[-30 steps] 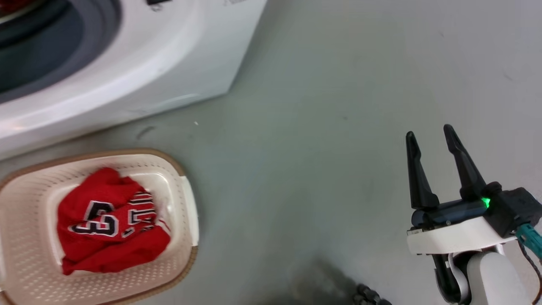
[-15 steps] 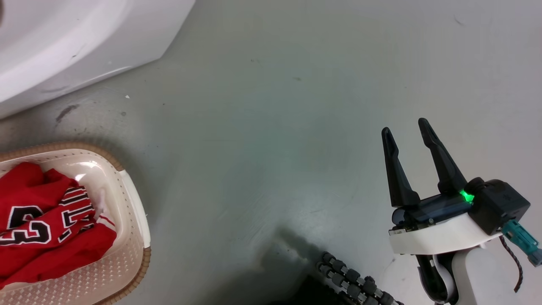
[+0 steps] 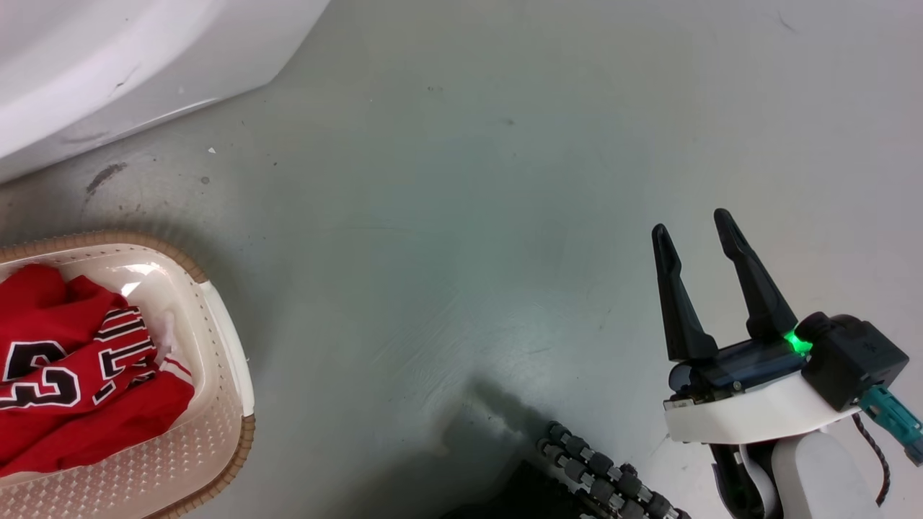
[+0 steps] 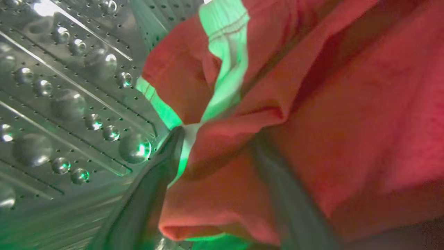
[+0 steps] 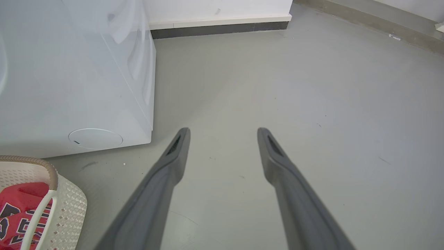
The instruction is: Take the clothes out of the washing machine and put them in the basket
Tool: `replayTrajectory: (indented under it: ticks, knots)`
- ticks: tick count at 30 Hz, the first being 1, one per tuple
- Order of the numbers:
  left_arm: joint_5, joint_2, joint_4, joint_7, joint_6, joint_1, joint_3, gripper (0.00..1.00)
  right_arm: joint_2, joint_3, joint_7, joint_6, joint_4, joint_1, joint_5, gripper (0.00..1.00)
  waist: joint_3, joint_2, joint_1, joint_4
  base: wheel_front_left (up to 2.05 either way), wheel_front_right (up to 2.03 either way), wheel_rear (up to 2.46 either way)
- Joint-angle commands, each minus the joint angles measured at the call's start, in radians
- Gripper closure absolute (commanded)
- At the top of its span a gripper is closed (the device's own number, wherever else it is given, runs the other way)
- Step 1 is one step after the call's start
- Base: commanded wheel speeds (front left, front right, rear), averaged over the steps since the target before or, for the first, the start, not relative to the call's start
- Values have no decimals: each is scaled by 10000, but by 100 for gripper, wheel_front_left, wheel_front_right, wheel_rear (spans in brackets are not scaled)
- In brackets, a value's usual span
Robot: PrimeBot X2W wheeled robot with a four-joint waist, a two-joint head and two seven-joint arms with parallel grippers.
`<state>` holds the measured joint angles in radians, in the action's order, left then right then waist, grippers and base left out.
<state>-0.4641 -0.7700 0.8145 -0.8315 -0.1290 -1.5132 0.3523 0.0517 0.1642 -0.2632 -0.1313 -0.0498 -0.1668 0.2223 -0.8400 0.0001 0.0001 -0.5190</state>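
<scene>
In the left wrist view, a red jersey (image 4: 347,104) with white trim lies bunched against the perforated steel drum (image 4: 69,104) of the washing machine. My left gripper (image 4: 218,139) is inside the drum, open, with a fold of this jersey between its two fingers (image 4: 149,187). The second red jersey (image 3: 72,375), with black numerals, lies in the cream basket (image 3: 227,339) at the lower left. My right gripper (image 3: 692,223) hangs open and holds nothing over bare floor, far right of the basket. The right wrist view shows that gripper (image 5: 223,130), the washing machine (image 5: 69,86), the basket (image 5: 69,205) and its jersey (image 5: 17,211).
The washer's white lower corner (image 3: 108,65) stands at the top left, just behind the basket. My base's roller wheel (image 3: 606,476) shows at the bottom edge. Grey floor (image 3: 469,216) spreads between basket and right gripper. A wall with a dark skirting (image 5: 222,27) runs behind.
The head camera has turned, so washer and basket slid toward the left edge and the porthole left the picture. The right gripper stays open and holds its pose.
</scene>
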Motion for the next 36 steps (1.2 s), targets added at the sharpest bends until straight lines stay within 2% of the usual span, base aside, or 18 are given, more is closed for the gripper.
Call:
replayTrajectory:
  ticks: [1, 4, 13, 19, 24, 28, 36]
  knots:
    - [-130, 188, 190, 54, -17, 180, 167, 100, -26, 5, -24, 10, -34, -18, 58, 0, -28, -1, -1, 18, 0, 0, 0]
    - [-172, 79, 222, 141, -18, 166, 323, 100, -26, 30, -24, 10, -34, -76, 13, 0, -36, -1, -1, 41, 0, 0, 0]
    - [-415, -368, 280, 1833, -5, -66, 685, 100, -22, 215, -24, 12, 97, -425, -209, 0, 262, -1, -1, 84, 0, 0, 0]
    - [-581, 54, 582, 3553, -6, 496, 1008, 100, -20, -236, -24, 12, 275, -530, -601, 0, 1090, -1, -1, 588, 0, 0, 0]
    - [-784, 263, 395, 5125, -4, 1543, 1680, 100, -26, -607, -24, 10, 445, -521, -711, 0, 2021, -1, -1, 1098, 0, 0, 0]
    - [-1189, 441, 488, 6360, -5, 2537, 1840, 100, -16, -836, -22, 12, 567, -431, -1040, 0, 2858, -1, -1, 1454, 0, 0, 0]
    - [-1870, 1043, 158, 7910, -5, 4744, 2126, 100, -16, -1055, -24, 12, 843, 191, -1775, 0, 4510, -1, -1, 2202, 0, 0, 0]
